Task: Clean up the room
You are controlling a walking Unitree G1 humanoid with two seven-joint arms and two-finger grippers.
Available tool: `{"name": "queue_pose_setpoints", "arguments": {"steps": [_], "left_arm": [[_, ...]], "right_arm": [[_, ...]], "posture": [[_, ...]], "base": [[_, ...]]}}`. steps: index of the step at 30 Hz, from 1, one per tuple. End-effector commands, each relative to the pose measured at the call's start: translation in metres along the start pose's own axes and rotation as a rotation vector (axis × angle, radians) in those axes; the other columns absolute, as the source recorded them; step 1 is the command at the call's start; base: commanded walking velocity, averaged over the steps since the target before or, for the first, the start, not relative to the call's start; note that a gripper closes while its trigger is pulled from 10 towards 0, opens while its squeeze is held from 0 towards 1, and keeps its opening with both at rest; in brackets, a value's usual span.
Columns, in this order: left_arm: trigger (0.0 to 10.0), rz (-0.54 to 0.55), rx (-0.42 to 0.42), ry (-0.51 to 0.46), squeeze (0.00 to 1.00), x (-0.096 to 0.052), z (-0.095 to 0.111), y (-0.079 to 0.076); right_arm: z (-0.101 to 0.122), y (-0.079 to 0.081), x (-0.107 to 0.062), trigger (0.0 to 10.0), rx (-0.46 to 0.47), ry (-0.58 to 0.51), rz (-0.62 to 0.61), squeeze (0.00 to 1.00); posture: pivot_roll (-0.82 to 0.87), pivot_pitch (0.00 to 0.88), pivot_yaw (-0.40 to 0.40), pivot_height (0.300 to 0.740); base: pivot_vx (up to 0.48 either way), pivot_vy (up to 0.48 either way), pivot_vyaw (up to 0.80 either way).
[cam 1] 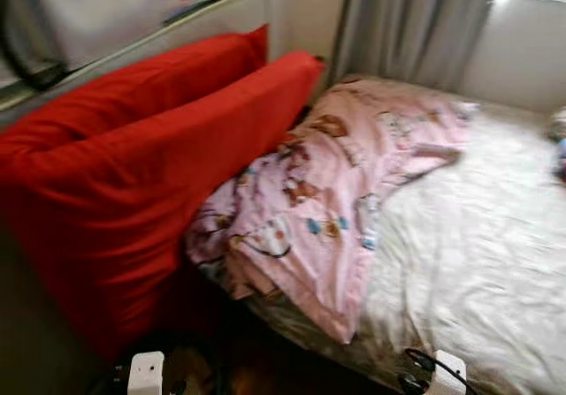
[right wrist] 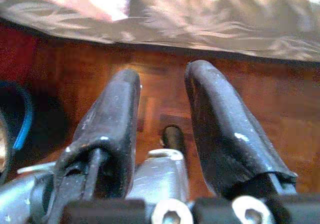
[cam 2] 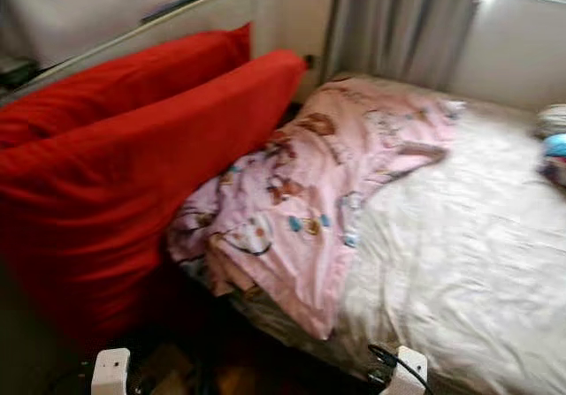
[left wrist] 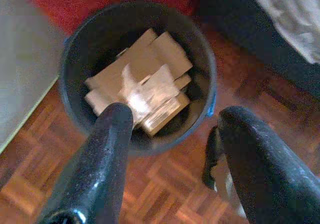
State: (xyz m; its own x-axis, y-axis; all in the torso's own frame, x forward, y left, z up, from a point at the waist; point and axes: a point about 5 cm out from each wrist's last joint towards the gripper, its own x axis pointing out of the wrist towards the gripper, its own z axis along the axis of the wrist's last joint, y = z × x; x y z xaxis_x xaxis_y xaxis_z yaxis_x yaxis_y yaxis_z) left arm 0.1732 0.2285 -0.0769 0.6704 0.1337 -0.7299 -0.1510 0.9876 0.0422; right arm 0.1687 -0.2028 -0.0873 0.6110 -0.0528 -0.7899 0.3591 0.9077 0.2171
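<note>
Hovering w/ left gripper open over bin of cardboard scraps, right gripper apart, empty, near bed; prob. risking knocking bin if dropping lower.

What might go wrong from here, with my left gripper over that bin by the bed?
1. The left gripper hangs open above the dark bin, already piled with cardboard pieces; anything added may slide out.
2. The pink blanket droops over the bed edge and could snag a rising arm.
</note>
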Motion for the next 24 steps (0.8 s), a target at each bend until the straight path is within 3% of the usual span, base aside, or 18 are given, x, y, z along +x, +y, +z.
{"name": "queue_pose_setpoints", "arguments": {"steps": [1, 18, 24], "left_arm": [[10.0, -0.005, -0.004, -0.004, 0.00, 0.0000, 0.0006, 0.0006], [10.0, -0.005, 0.001, 0.025, 0.00, -0.0024, -0.0069, 0.0040], [10.0, -0.003, 0.013, 0.032, 0.00, -0.0020, -0.0072, 0.0017]], "right_arm": [[0.0013, 0.0004, 0.0003, 10.0, -0.005, -0.007, -0.006, 0.00], [0.0051, -0.0021, 0.0005, 10.0, 0.016, -0.023, -0.021, 0.00], [0.0085, 0.0000, 0.0013, 10.0, -0.035, -0.028, -0.012, 0.00]], "posture": [[0.09, 0.000, -0.036, 0.740], [0.09, 0.000, -0.038, 0.740], [0.09, 0.000, -0.042, 0.740]], "base": [[0.000, 0.000, 0.51], [0.000, 0.000, 0.08], [0.000, 0.000, 0.08]]}}
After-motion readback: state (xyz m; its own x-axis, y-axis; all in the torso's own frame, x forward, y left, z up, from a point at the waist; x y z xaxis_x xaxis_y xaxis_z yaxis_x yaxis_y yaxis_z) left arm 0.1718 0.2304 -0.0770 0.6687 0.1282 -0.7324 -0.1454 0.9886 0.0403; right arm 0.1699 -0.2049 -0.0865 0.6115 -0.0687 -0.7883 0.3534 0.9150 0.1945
